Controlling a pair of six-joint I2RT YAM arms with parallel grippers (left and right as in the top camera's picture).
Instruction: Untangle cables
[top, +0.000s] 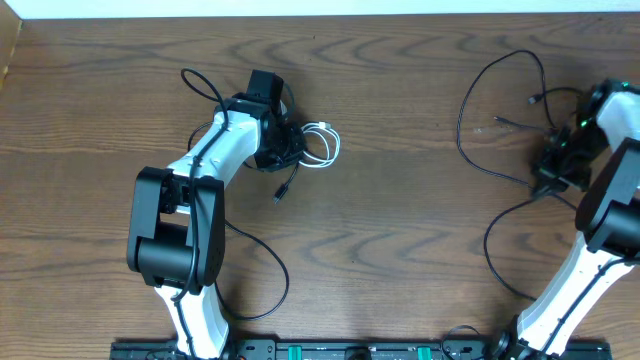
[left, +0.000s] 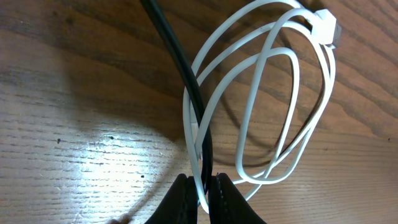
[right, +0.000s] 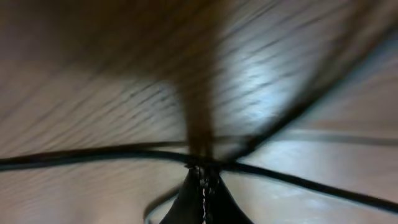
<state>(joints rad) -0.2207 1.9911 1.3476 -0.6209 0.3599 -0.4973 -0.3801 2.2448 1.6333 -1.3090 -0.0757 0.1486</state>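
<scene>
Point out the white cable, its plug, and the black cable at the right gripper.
white cable (left: 331, 87): left wrist view, coil's outer loop.
white plug (left: 324, 28): left wrist view, plug body.
black cable (right: 74, 156): right wrist view, left strand.

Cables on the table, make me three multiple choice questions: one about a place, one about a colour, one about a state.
1. In the overhead view, the white cable lies:
A. far right
B. beside the left gripper
C. bottom centre

2. The cable pinched by the right gripper is:
A. black
B. white
C. red

3. The left gripper is:
A. wide open
B. out of view
C. shut on the white cable

Key:
1 B, its coil sits right next to that gripper.
2 A, a black cable crosses its closed fingertips.
3 C, the left wrist view shows it clamping white strands.
</scene>
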